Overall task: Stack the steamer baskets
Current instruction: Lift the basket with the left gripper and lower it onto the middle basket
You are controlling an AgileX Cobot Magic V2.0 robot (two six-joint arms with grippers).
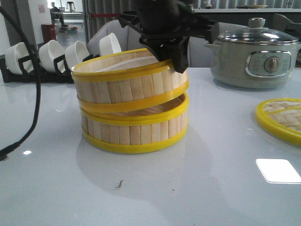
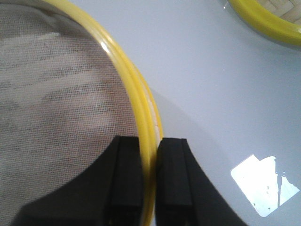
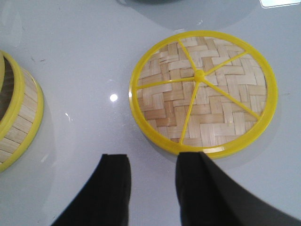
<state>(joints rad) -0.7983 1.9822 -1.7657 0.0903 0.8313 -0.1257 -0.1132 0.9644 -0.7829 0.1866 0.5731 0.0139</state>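
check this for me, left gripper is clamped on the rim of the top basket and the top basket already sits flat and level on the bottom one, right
Not quite. The left gripper is clamped on the rim of the top basket, but the front view shows that basket tilted, its left side low against the bottom basket and its right side raised.

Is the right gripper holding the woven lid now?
No. In the right wrist view the right gripper is open above the bare table, and the lid lies flat beyond its fingertips, untouched.
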